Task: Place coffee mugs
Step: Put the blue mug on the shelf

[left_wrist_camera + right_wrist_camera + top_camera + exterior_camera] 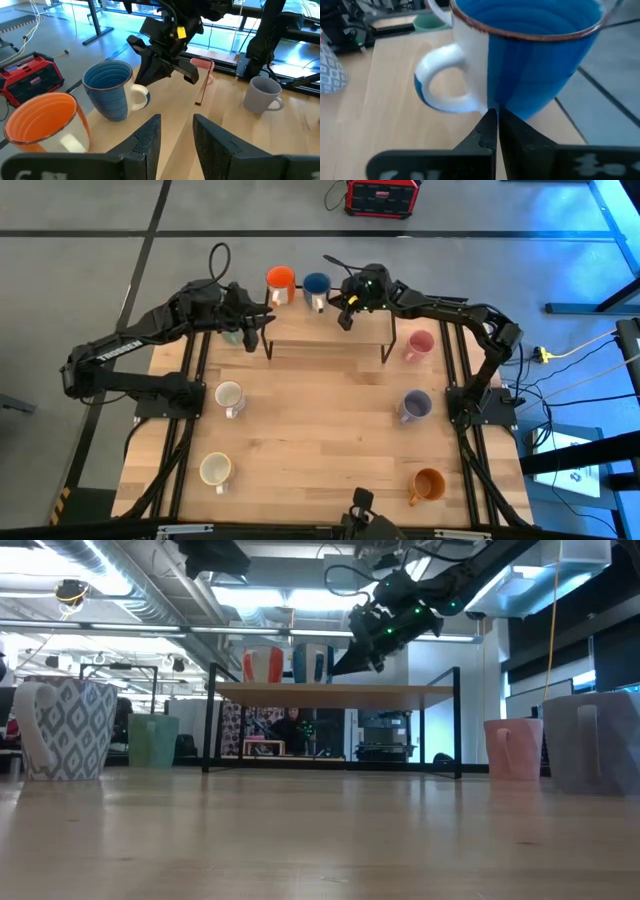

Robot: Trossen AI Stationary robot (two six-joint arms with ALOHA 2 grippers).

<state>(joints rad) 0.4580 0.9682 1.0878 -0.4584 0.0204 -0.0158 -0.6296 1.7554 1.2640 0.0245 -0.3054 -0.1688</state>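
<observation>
An orange-red mug (pixel 280 283) and a dark blue mug (pixel 316 288) stand side by side on a small raised wooden shelf (pixel 330 332) at the table's far side. My right gripper (pixel 496 126) is shut, its tips right at the blue mug (pixel 530 55), beside the white handle (pixel 445 80). My left gripper (pixel 176 135) is open and hovers over the shelf's left end, touching nothing. On the table stand a sage green mug (pixel 232 336), a white patterned mug (pixel 229 396), a cream mug (pixel 215 470), a pink mug (pixel 420 345), a lavender mug (pixel 415 405) and an amber mug (pixel 428 485). My right gripper points its shut fingers (pixel 487 135) at the blue mug's lower wall (pixel 520 107), just beside the handle, slanting down from the table's right. Whether the tips touch the mug, I cannot tell. The mug stands upright on the shelf.
The shelf stands on thin black legs (pixel 210 720) with open room beneath it. The shelf top to the right of the blue mug (pixel 225 120) is bare wood. A red box (pixel 382 195) sits on the floor beyond the table. The middle of the table (pixel 320 430) is bare.
</observation>
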